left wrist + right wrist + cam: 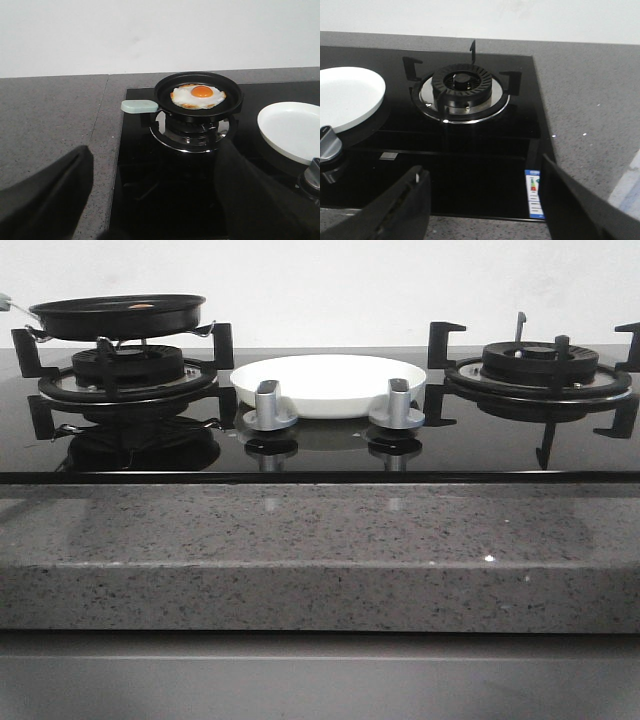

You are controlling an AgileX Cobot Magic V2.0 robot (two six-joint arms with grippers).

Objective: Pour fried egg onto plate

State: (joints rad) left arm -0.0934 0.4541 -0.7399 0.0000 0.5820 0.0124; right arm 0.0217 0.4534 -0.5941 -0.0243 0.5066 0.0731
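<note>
Countertop (300,540): grey speckled stone ran across the front of the scene and reached round both ends of the hob in the wrist views.
Hob (480,445): a glossy black glass cooktop lay set into the stone, mirroring the things that stood on it.
Left burner (128,370): a black ring with a steel collar and black pan supports – it carried the pan.
Right burner (538,365): the same build, with nothing on its supports.
Plate (328,383): a shallow white dish sat on the glass between the two burners, just behind the knobs, with nothing on it.
Frying pan (120,315): a small black pan rested level on the left burner's supports, its pale green handle (139,105) pointing away from the plate.
Knobs (270,405): two silver dials stood side by side at the front centre of the hob.
Fried egg (198,96): it lay flat in the pan – white with browned edges and an orange yolk, well apart from the plate.
Left gripper (150,200): its dark fingers were spread wide with nothing between them, held back from the pan.
Right gripper (485,205): its fingers likewise stood parted and empty, short of the right burner.
Label (534,200): a small energy sticker sat at the hob's front corner near the right gripper.
</note>
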